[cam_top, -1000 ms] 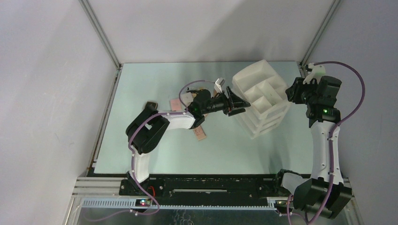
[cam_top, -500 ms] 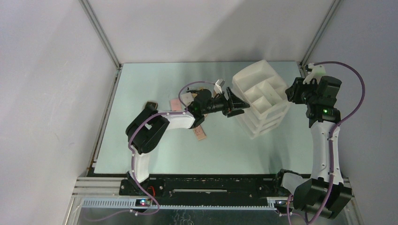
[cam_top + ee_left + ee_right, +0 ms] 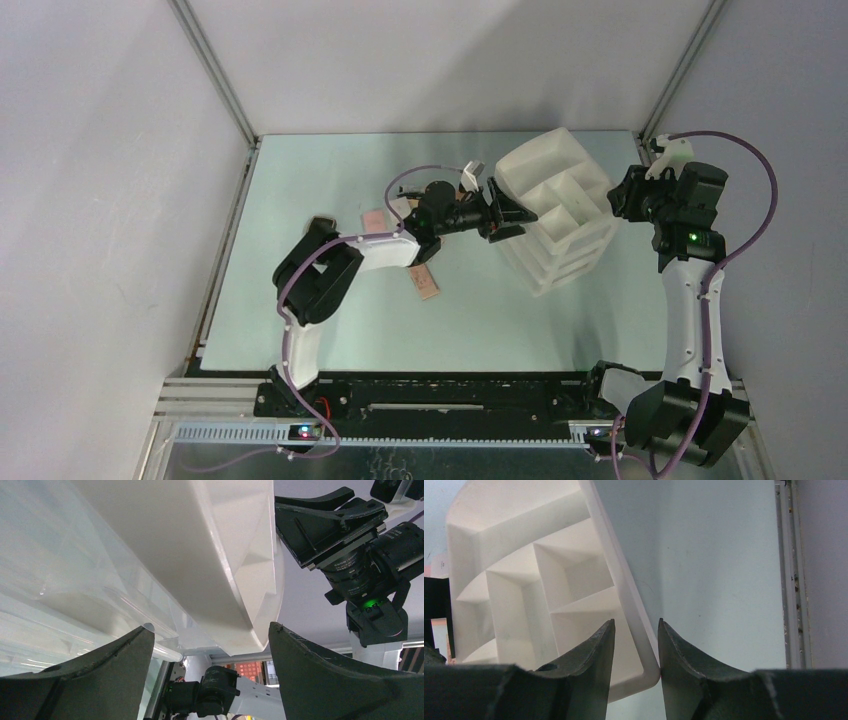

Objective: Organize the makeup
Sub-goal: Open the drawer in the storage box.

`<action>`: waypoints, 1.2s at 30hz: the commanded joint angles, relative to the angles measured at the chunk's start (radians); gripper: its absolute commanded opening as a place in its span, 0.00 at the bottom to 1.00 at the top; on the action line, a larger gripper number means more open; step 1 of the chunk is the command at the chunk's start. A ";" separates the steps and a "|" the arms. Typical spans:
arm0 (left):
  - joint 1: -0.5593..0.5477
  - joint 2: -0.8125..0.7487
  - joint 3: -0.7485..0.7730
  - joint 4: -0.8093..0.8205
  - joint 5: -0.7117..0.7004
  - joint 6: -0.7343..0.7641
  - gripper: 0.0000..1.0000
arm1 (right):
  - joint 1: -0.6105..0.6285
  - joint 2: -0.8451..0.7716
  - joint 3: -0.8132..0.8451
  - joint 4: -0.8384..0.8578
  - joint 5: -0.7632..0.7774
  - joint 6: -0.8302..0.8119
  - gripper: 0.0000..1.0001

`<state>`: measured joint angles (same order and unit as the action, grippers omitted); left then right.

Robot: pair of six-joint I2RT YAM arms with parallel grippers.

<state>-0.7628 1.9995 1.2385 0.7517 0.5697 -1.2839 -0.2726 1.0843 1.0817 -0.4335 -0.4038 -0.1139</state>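
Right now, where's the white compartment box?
Top view, far right of the table: the organizer sits between the left tool and the right tool, which grips its rim.

You'll see the organizer [image 3: 555, 190] is smooth white plastic with a soft sheen; its drawer fronts [image 3: 75, 605] are clear and glossy. Beside it, the left end effector [image 3: 210, 626] and right end effector [image 3: 636, 627] look matt, dark, faintly grainy plastic. Beneath it, the worktop [image 3: 330, 180] is smooth and matt.
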 commanded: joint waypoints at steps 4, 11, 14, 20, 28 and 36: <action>0.013 0.030 0.055 0.108 -0.005 -0.078 0.89 | 0.010 -0.017 0.022 0.011 -0.054 0.009 0.46; 0.016 0.041 0.069 0.192 -0.010 -0.145 0.87 | 0.010 -0.014 0.023 0.010 -0.055 0.006 0.46; 0.020 0.046 0.072 0.242 -0.005 -0.186 0.83 | 0.010 -0.012 0.023 0.010 -0.050 0.004 0.46; 0.033 0.023 0.055 0.296 0.008 -0.209 0.73 | 0.009 -0.003 0.023 0.014 -0.004 -0.009 0.45; 0.033 -0.010 -0.047 0.394 0.043 -0.237 0.62 | 0.018 -0.020 0.023 0.038 0.075 -0.037 0.44; 0.033 -0.018 -0.125 0.464 0.054 -0.254 0.61 | 0.082 -0.059 0.023 0.059 0.199 -0.092 0.35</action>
<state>-0.7326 2.0563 1.1507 1.0416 0.5911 -1.5291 -0.2222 1.0691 1.0817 -0.4294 -0.3000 -0.1593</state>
